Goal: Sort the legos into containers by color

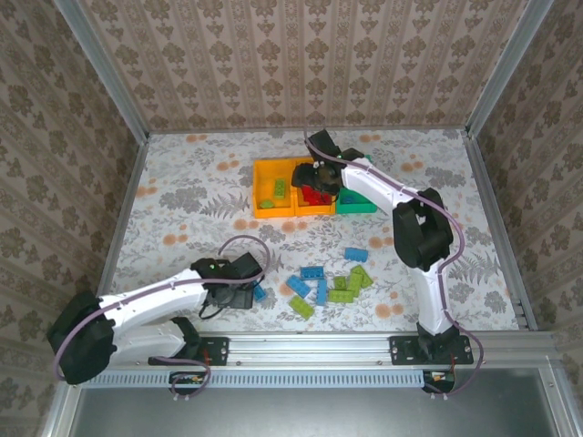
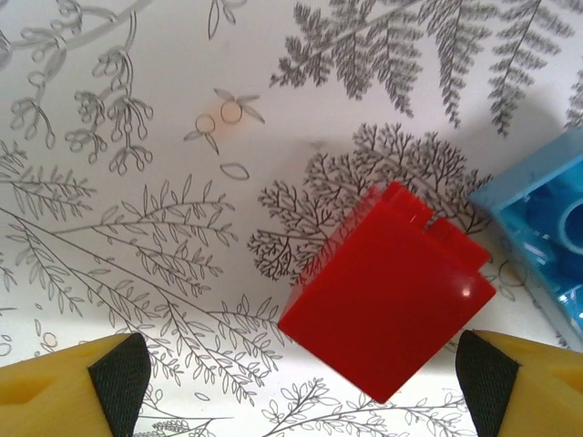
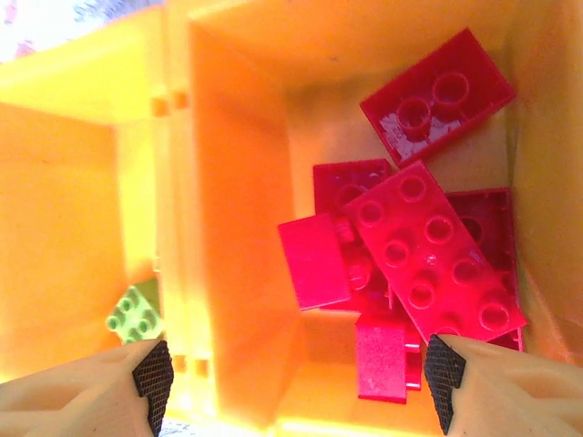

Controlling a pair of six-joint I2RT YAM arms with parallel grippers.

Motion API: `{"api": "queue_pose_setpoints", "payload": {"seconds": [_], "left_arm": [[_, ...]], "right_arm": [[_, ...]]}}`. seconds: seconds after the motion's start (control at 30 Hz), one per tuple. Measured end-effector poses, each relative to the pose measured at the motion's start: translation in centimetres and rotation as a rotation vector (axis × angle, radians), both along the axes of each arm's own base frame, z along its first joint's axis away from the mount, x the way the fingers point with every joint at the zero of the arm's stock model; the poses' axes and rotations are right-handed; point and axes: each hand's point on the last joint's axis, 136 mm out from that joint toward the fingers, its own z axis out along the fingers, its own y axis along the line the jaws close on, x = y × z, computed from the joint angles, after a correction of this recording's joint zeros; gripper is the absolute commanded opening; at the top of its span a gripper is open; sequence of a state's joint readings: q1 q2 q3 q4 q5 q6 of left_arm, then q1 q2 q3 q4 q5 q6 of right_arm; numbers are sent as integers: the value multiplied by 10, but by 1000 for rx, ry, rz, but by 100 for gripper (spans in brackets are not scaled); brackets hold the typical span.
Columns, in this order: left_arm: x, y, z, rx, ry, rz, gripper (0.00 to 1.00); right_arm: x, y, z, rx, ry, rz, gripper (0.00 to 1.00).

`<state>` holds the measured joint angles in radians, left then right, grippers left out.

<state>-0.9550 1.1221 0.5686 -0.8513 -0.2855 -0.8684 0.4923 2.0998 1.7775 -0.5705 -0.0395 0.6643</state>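
In the left wrist view a red lego (image 2: 392, 291) lies on the patterned table between my left gripper's (image 2: 301, 382) wide-open fingers, touching neither pad. A blue lego (image 2: 547, 237) lies just right of it. My right gripper (image 3: 299, 373) hangs open over the middle orange container (image 3: 237, 182), which holds several red legos (image 3: 428, 255). A lime green lego (image 3: 135, 314) lies in the neighbouring orange container (image 1: 270, 191). The green container (image 1: 357, 204) stands right of those two. From above, the left gripper (image 1: 248, 278) is low at the table's front left and the right gripper (image 1: 319, 177) is over the containers.
Loose blue legos (image 1: 312, 272) and green legos (image 1: 342, 296) lie scattered at the front centre, right of the left gripper. Another blue lego (image 1: 356, 254) lies near the right arm's elbow. Patterned walls with metal rails enclose the table.
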Motion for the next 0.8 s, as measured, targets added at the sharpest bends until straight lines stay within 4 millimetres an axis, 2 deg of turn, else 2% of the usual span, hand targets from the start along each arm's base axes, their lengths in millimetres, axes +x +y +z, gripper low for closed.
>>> {"api": "queue_pose_setpoints", "payload": {"seconds": [0.17,0.27,0.5,0.67,0.8], "left_arm": [[6,-5,-1,18,-6,-37,86],[9,-7,-4,21,0,-53,85],[21,-13,-4,-30,-10,-54,73],[25,-21,-8,-53,-3,-73,71],[25,-28,-12,-74,13,-85,66]], "right_arm": [[-3,-1,32,29,-60,7,78],[-6,-5,41,35,-74,3,78],[-8,-17,34,23,-58,-16,79],[-9,-22,32,17,-51,-25,79],[-10,-25,37,20,-58,-29,79]]}}
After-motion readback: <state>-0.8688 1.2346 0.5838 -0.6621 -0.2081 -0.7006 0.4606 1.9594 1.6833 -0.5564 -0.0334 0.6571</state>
